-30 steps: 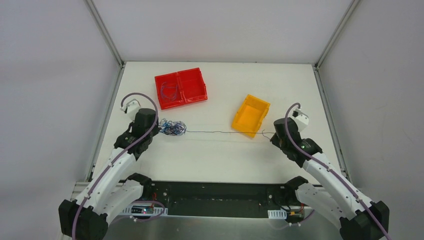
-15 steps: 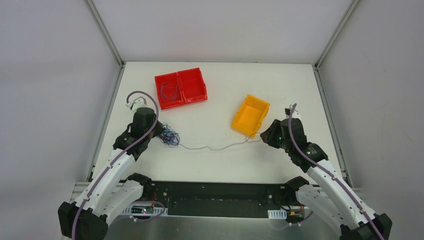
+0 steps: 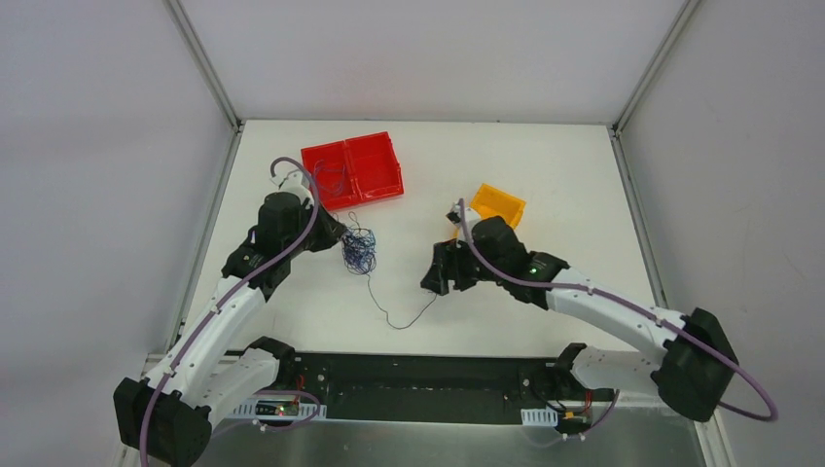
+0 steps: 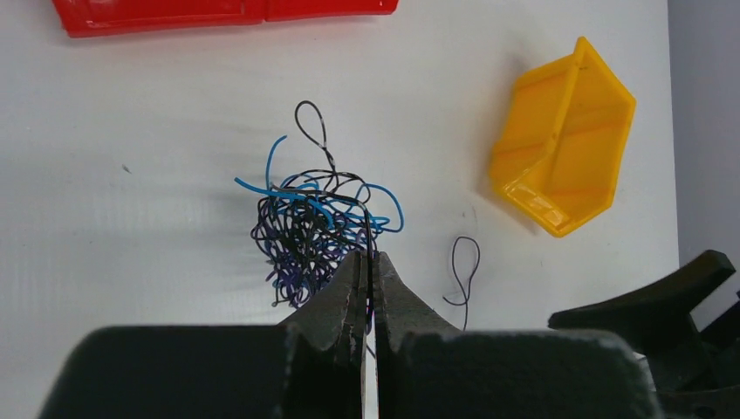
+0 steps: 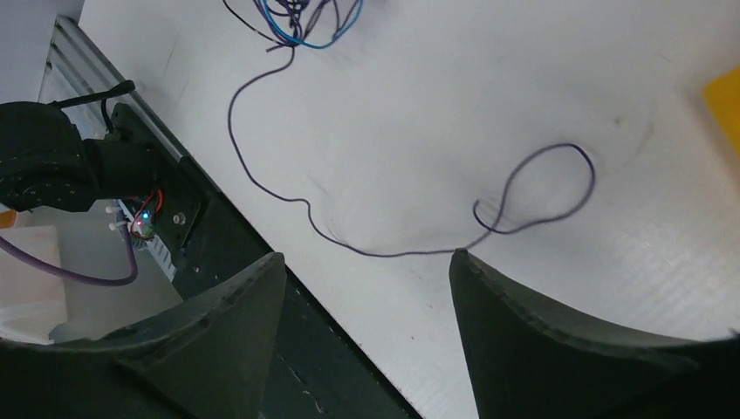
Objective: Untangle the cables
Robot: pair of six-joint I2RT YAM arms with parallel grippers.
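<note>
White table [image 3: 584,175], knotted blue-black cables [image 3: 359,248]

Left wrist: red tray [image 4: 218,13] cut by top edge, well ahead of left tool [image 4: 367,262]. Cable bundle [image 4: 314,227] lower part hidden behind its closed fingertips; which strand is pinched, too thin to tell. Right wrist: bundle cropped at top, yellow bin [image 5: 726,96] only a corner, right of right tool [image 5: 366,256].

readable text: none | labels: none (all views checked)
</note>
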